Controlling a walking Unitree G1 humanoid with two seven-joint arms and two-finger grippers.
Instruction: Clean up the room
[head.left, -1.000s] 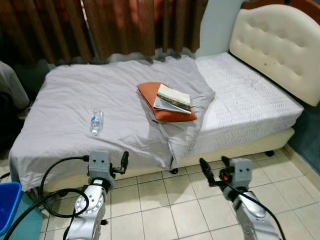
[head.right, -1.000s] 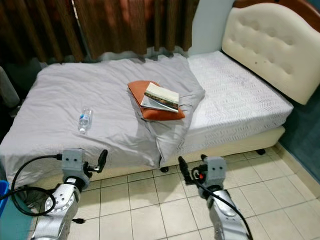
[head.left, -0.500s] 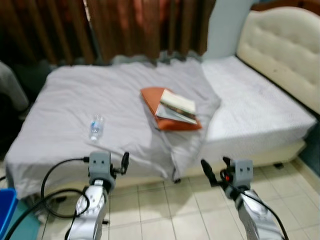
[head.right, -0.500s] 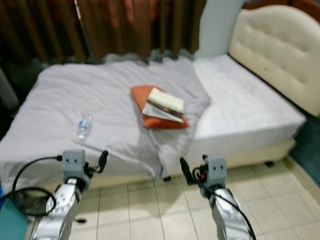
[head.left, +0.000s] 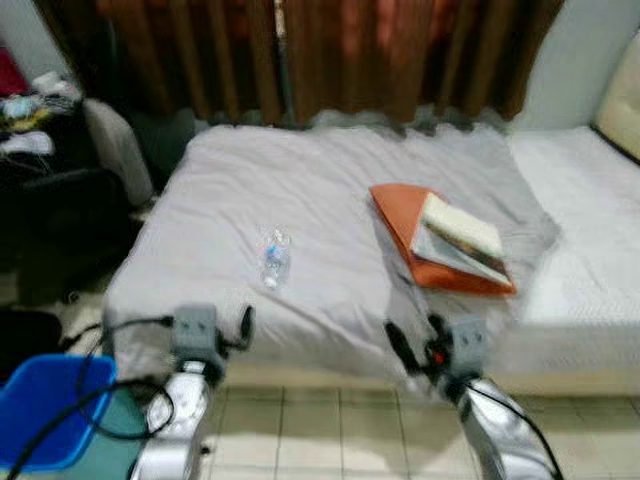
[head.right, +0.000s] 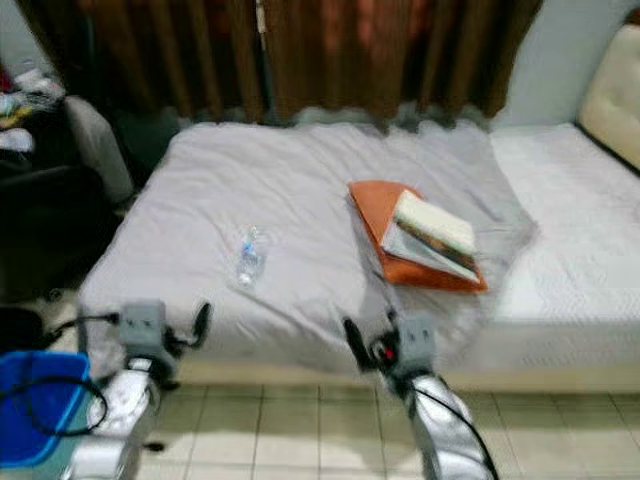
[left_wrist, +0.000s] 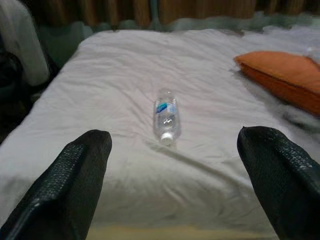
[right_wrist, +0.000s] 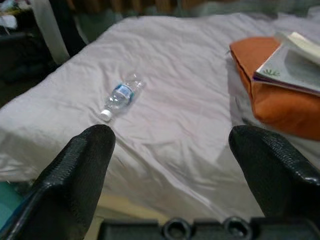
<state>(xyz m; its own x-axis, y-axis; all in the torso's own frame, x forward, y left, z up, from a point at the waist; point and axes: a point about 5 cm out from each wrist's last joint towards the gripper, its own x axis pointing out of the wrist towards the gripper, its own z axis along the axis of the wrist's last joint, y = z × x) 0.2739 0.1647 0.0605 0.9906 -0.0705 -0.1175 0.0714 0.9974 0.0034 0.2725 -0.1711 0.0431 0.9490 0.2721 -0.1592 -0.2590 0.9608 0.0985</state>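
Note:
A clear plastic water bottle (head.left: 274, 258) lies on its side on the grey bedsheet (head.left: 220, 200), near the bed's front edge. To its right an orange pillow (head.left: 415, 230) carries a couple of books (head.left: 462, 238). Both arms are held low in front of the bed. My left gripper (head.left: 240, 328) is open and empty, level with the mattress edge; in its wrist view the bottle (left_wrist: 166, 116) lies ahead between the black fingers (left_wrist: 75, 175). My right gripper (head.left: 415, 338) is also open and empty, below the pillow, with the bottle (right_wrist: 120, 95) and the pillow (right_wrist: 270, 95) ahead of it.
A blue bin (head.left: 45, 410) stands on the floor at lower left. Dark furniture with clutter (head.left: 50, 190) fills the left side. Brown curtains (head.left: 330, 50) hang behind the bed. The bare white mattress (head.left: 590, 200) and cream headboard (head.left: 622, 110) are at right. Tiled floor (head.left: 320, 440) lies below.
The view has swung left and nearer the bed, so bed, pillow and bottle sit further right and the blue bin shows more. Both grippers stay open but have moved and turned a little.

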